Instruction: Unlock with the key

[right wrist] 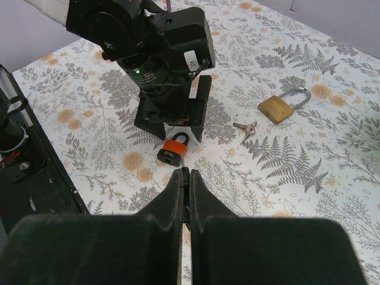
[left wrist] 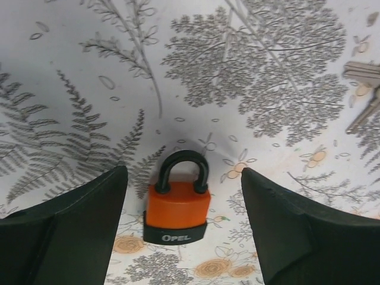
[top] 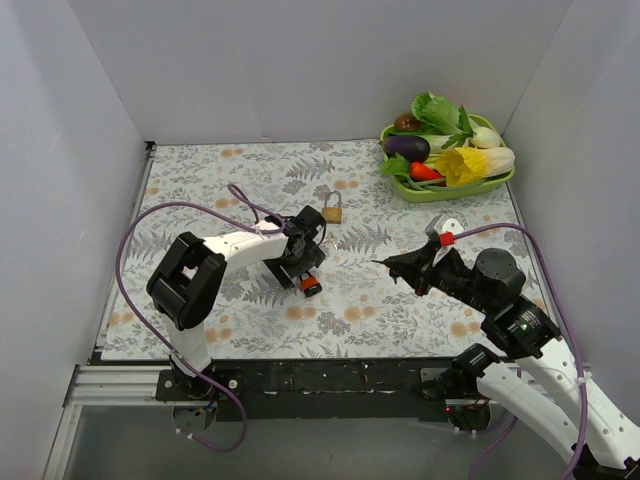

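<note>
The orange padlock lies flat on the floral table, shackle seated, between the spread fingers of the left gripper and clear of both. The keys lie near it, beside a brass padlock. The right gripper hangs well away from the orange padlock, fingers pressed together.

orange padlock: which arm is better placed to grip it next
Left. The left gripper is open, the orange padlock lying between its fingers in its wrist view; the right gripper is shut and farther off.
</note>
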### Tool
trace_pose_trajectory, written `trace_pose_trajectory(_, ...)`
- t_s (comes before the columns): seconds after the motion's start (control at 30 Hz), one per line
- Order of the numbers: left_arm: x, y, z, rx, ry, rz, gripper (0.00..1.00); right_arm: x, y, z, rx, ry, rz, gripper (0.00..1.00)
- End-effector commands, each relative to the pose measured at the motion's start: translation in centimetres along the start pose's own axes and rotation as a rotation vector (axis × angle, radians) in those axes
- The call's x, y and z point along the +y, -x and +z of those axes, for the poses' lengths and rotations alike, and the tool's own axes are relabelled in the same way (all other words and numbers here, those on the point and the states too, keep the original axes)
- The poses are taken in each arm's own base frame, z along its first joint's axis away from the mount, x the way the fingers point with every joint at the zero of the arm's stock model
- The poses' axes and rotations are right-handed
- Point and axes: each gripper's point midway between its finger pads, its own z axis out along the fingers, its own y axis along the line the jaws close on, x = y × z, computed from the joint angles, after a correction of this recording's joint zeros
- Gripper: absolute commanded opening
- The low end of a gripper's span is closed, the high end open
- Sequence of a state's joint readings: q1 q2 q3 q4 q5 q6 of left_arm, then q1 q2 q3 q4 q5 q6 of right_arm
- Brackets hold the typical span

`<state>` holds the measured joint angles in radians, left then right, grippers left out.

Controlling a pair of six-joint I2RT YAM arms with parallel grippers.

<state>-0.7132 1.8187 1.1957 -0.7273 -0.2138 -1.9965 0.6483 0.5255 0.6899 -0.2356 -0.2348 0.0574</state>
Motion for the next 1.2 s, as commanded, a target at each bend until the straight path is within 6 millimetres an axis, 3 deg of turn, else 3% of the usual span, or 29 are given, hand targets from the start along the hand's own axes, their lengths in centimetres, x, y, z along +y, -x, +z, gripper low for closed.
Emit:
trace_pose_trajectory(0.0,-0.6,2.4,-0.7,-0.084,0.096,-1.069,0.76,0.1,1.3,0.0,-0.050,0.004,-0.001,0.01)
trace_pose_trajectory(0.23,0.7,0.9,-0.8,-0.065,0.158,-0.958,0.76,0.3,1.5,0.0,-0.057,0.010,-0.002,0.01)
trace_pose_trajectory(0.63,-2.6,-0.5,0.3,-0.014,0.152,-0.886,0.82,0.2,1.5,-0.2,-0.058,0.003,-0.003,0.01)
trace_pose_trajectory(0.97,-1.5,-3.7,-0.4,0.023,0.169,-0.921,0.80,0.3,1.6,-0.4,-0.068,0.005,-0.005,0.01)
trace_pose_trajectory(1.03,-1.3,-4.1,-0.1,0.035,0.169,-0.923,0.79,0.3,1.7,-0.4,-0.072,0.005,-0.005,0.01)
trace_pose_trajectory(1.17,-1.7,-4.3,0.1,0.043,0.169,-0.931,0.65,0.3,1.7,-0.5,-0.075,0.005,-0.005,0.01)
